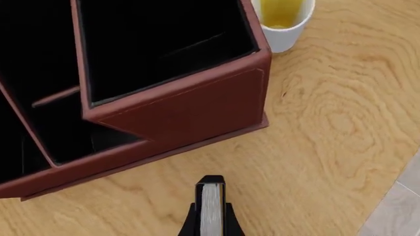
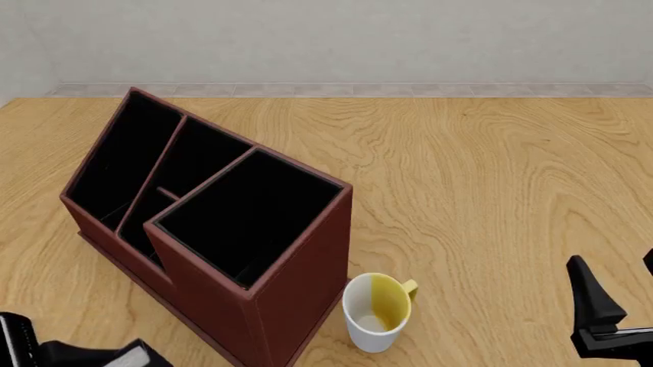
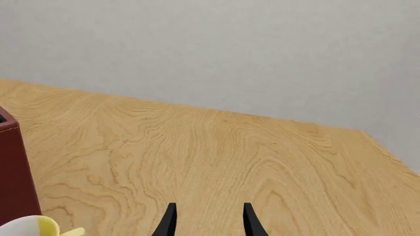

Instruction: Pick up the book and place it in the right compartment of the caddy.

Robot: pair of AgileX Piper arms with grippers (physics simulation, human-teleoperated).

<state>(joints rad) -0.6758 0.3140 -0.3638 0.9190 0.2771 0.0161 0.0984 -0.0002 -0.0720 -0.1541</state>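
The book (image 1: 211,204), black-covered with a pale page edge, stands on edge between the fingers of my left gripper (image 1: 211,222), which is shut on it above bare table just in front of the caddy (image 1: 196,105). The caddy's right compartment (image 1: 164,44), large and black-lined, lies ahead at the tall end. In the front view the caddy (image 2: 296,290) sits centre left with the right compartment (image 2: 250,218) nearest, and the book (image 2: 12,340) shows at the bottom left corner. My right gripper (image 3: 210,222) is open and holds nothing, low at the right (image 2: 617,302).
A white mug with a yellow inside (image 2: 378,312) stands against the caddy's near right corner, also visible as the mug (image 1: 284,19) and the mug (image 3: 36,227). The narrower slots (image 2: 133,160) fill the caddy's left part. The table edge (image 1: 394,196) lies near the left gripper.
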